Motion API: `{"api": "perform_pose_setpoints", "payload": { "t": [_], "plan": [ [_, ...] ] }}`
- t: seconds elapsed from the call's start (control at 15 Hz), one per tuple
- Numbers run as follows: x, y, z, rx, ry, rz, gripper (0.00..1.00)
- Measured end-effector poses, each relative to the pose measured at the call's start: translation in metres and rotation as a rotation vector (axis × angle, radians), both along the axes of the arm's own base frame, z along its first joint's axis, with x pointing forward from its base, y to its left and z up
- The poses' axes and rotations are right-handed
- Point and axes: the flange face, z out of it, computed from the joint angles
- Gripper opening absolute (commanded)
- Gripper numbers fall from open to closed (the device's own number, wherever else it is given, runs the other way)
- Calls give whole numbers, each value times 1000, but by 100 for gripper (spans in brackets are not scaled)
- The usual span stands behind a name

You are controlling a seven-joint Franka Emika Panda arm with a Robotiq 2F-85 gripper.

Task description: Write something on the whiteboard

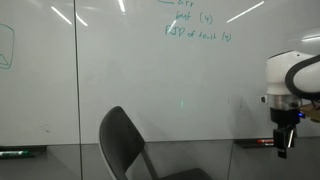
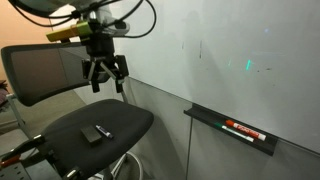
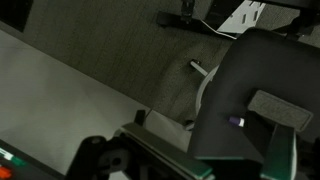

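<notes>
Whiteboard (image 1: pixel 120 70) was seen filling the wall behind the chair (image 1: pixel 128 145), with green handwriting (image 1: pixel 195 28) near its top. A tray (image 2: pixel 212 119) was fixed along its lower edge. The gripper (image 2: pixel 105 84) was held above the chair seat, fingers spread, nothing gripped. A dark block (image 2: pixel 92 136) and a pen (image 2: pixel 101 130) were laid on the seat.

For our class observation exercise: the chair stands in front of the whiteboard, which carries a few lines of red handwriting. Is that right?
Not quite. The handwriting on the whiteboard is green, not red, as an exterior view shows. The chair does stand in front of it.
</notes>
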Motion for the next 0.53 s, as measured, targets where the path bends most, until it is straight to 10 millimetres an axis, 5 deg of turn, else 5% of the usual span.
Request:
{"api": "perform_pose_setpoints", "payload": {
  "t": [0.27,0.53],
  "plan": [
    [4,48,-66,55,31,175,100],
    [4,88,-112,72,20,357,100]
  ]
}}
